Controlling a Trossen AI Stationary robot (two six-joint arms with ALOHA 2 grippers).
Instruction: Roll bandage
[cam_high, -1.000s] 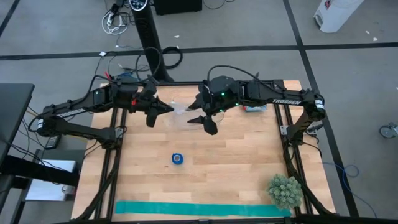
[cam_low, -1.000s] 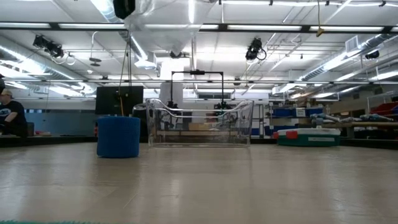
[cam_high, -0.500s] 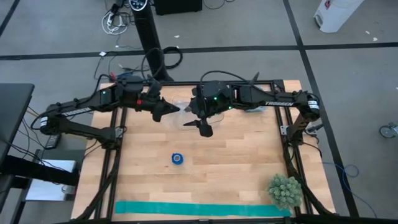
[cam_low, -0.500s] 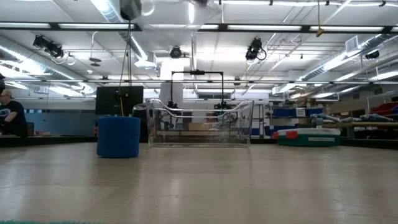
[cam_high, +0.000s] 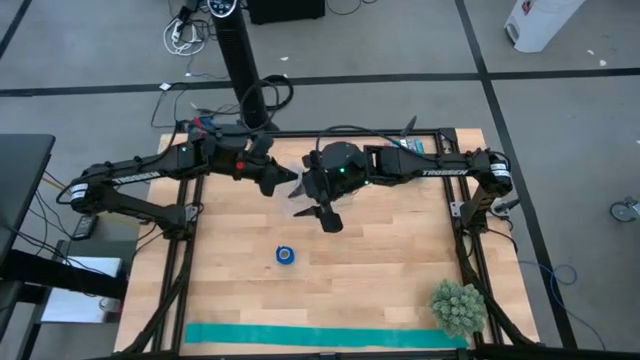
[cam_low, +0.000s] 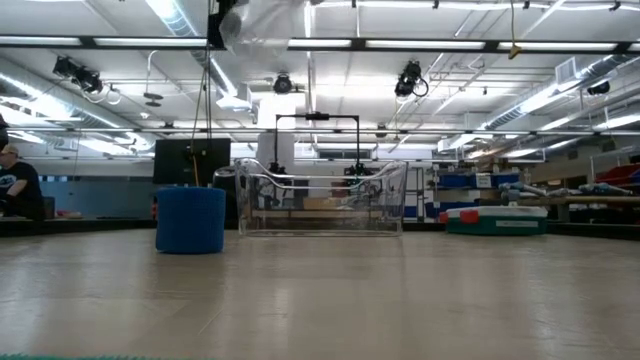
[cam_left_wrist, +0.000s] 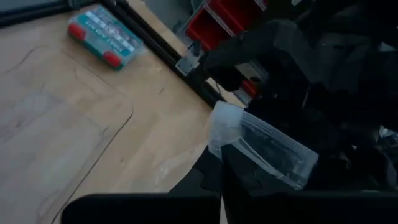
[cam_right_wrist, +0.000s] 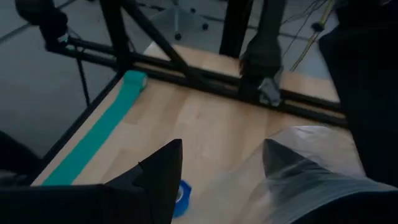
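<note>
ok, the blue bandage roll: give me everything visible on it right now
The bandage is a small royal-blue roll of fabric, wound tight. It stands on end on the wooden table; from above it shows as a ring with a paler centre, and from table level as a squat upright cylinder with a ribbed surface. It sits left of the table's middle, apart from the teal strip at the near edge. Nothing touches it but the table; both arms are off it.

Grey floor (cam_high: 560, 120), black seams — ceiling striplights (cam_low: 440, 44)
</note>
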